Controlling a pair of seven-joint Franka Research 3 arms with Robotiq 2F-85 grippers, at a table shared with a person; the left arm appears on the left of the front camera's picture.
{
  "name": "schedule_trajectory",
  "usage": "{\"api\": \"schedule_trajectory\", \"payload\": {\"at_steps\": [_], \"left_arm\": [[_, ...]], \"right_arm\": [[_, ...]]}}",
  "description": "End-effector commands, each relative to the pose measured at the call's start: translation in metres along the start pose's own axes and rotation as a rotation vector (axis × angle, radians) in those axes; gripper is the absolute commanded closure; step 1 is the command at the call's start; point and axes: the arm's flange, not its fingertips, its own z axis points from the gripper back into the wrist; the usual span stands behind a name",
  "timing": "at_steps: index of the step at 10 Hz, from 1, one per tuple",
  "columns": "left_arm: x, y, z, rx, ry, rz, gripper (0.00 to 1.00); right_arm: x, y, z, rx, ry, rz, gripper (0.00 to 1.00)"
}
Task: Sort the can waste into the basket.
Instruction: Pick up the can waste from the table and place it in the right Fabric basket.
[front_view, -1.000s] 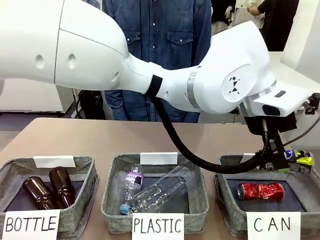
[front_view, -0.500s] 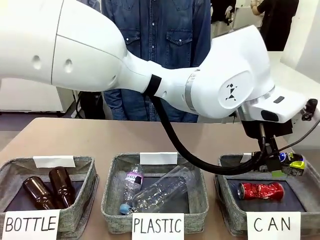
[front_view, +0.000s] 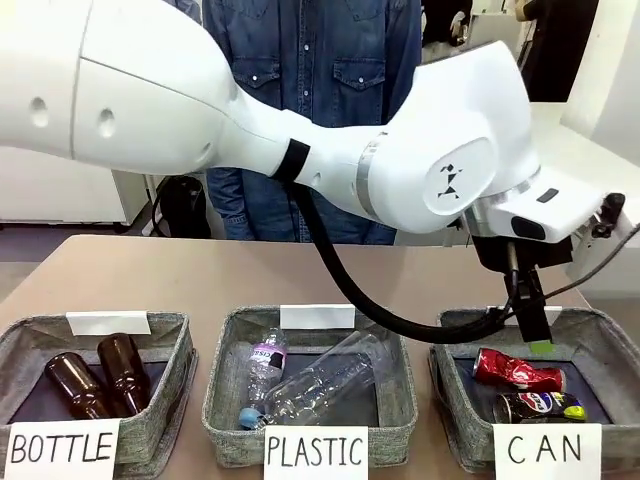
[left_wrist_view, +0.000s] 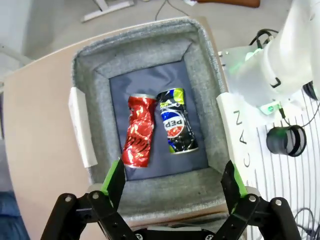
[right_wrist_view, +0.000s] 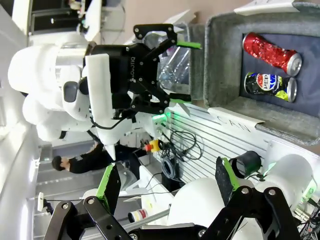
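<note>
While its jaws stand wide and empty above the basket (left_wrist_view: 205, 60), the left gripper (left_wrist_view: 175, 187) touches nothing. The left wrist view shows the red can (left_wrist_view: 139, 131) and black can (left_wrist_view: 177, 127) lying side by side on the dark floor, long axes parallel. The right gripper (right_wrist_view: 167, 182) is also spread wide, holding nothing.

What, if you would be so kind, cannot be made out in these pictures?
- Front view: the left claw over the can basket shows one thin finger edge-on, the rest hidden by the arm.
- Front view: the "CAN" sign covers the black can's lower edge.
- Left wrist view: the red can's print is too crumpled to read.
- Right wrist view: the plastic bottles sit half behind the left claw.
</note>
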Motion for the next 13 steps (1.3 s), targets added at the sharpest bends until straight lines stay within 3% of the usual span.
{"api": "schedule_trajectory", "payload": {"at_steps": [1, 3, 4, 6, 7, 8, 9, 10, 12, 13], "left_arm": [[-0.016, -0.015, 0.023, 0.019, 0.067, 0.047, 0.00], [-0.061, -0.017, 0.092, -0.027, 0.103, 0.216, 0.00], [-0.104, -0.013, 0.135, 0.001, 0.107, 0.351, 0.00], [-0.189, -0.011, 0.200, -0.033, 0.033, 0.630, 0.00], [-0.234, -0.018, 0.230, -0.063, -0.061, 0.797, 0.00], [-0.278, -0.029, 0.259, -0.060, -0.263, 1.010, 0.00], [-0.327, -0.048, 0.284, -0.131, -0.481, 1.119, 0.00], [-0.364, -0.068, 0.297, -0.180, -0.613, 1.158, 0.00], [-0.420, -0.105, 0.306, -0.306, -0.799, 1.170, 0.00], [-0.448, -0.120, 0.304, -0.352, -0.887, 1.206, 0.00]], "right_arm": [[0.000, 0.002, 0.002, 0.007, 0.006, 0.002, 0.00], [0.000, 0.000, 0.000, 0.000, 0.000, 0.000, 0.00], [-0.002, 0.003, -0.002, -0.075, -0.036, 0.034, 0.00], [0.021, 0.021, -0.056, -0.063, 0.114, 0.126, 0.00], [0.034, 0.033, -0.090, -0.041, 0.173, 0.170, 0.00], [0.047, 0.047, -0.126, -0.006, 0.215, 0.198, 0.00], [0.059, 0.064, -0.167, -0.025, 0.239, 0.223, 0.00], [0.068, 0.077, -0.195, 0.025, 0.251, 0.224, 0.00], [0.089, 0.095, -0.230, 0.211, 0.150, 0.053, 0.00], [0.097, 0.102, -0.231, 0.274, 0.015, -0.099, 0.00]]}}
